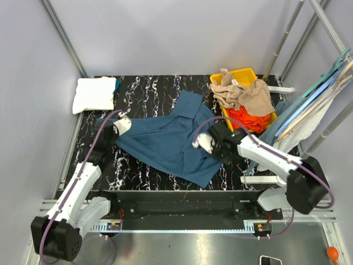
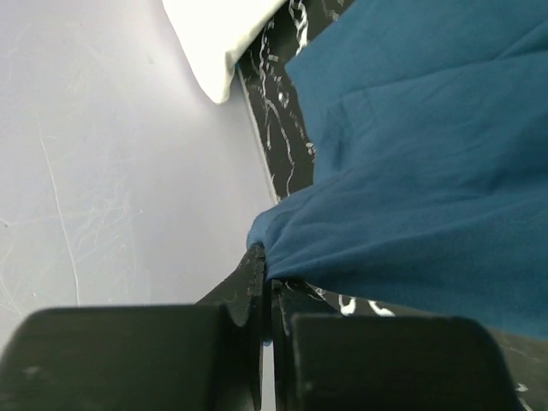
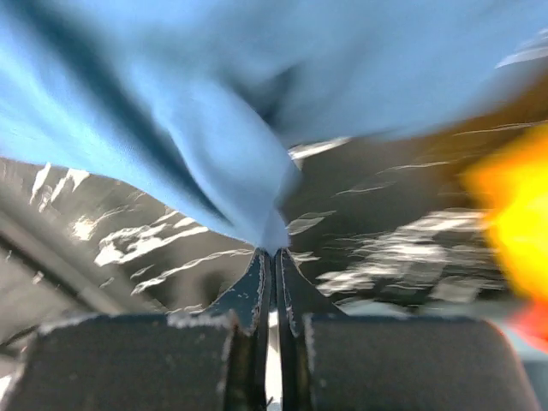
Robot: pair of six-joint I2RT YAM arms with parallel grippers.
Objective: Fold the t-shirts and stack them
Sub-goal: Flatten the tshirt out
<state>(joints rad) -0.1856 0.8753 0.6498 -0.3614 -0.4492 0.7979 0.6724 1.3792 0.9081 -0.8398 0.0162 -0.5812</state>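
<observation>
A dark teal-blue t-shirt (image 1: 171, 141) lies spread on the black marbled table (image 1: 143, 91). My left gripper (image 1: 117, 128) is shut on the shirt's left edge; in the left wrist view that cloth (image 2: 411, 223) runs out from between the closed fingers (image 2: 248, 282). My right gripper (image 1: 203, 142) is shut on the shirt's right edge, with a peak of blue cloth (image 3: 257, 205) pinched at the fingertips (image 3: 257, 278). A folded white t-shirt (image 1: 95, 94) rests at the far left corner. Tan (image 1: 242, 94) and red-orange (image 1: 251, 118) t-shirts are piled in a yellow bin (image 1: 242, 73).
Pale blue and beige hangers (image 1: 314, 105) lean at the right past the bin. Metal frame posts (image 1: 63, 38) and grey walls close in the table on the left and the back. A black rail (image 1: 176, 201) runs along the near edge.
</observation>
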